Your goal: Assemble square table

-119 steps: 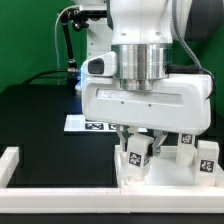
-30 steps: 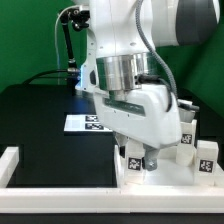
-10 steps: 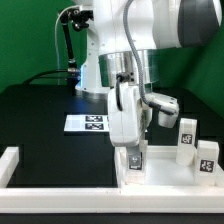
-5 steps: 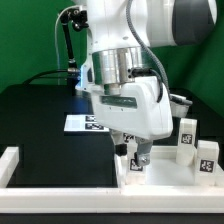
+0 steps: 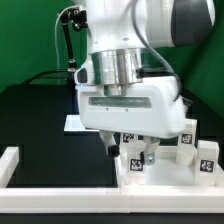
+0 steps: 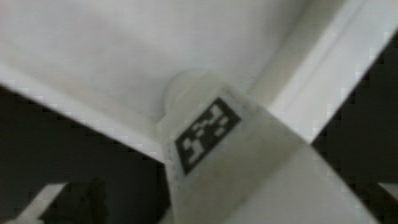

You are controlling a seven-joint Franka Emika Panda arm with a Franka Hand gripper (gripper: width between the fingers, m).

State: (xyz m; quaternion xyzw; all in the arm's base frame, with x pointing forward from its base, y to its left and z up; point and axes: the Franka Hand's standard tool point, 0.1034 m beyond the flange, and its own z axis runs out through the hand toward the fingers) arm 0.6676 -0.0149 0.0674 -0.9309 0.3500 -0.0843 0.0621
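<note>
The square table slab (image 5: 176,177) lies at the front, on the exterior view's right. One white tagged leg block (image 5: 135,165) stands upright on its near left corner. My gripper (image 5: 137,157) reaches straight down over this leg, with a finger on each side, wide open. In the wrist view the same leg (image 6: 217,132) fills the middle, its tag facing the camera, with the white slab (image 6: 89,70) behind it. Two more leg blocks (image 5: 186,136) (image 5: 207,158) stand on the slab's right side.
The marker board (image 5: 78,123) lies flat on the black table behind the gripper. A long white rail (image 5: 12,163) with an upturned end runs along the front edge on the exterior view's left. The robot base stands at the back.
The hand has turned about its vertical axis over the last second; its wide face now faces the camera. The leg stays at the same corner of the slab.
</note>
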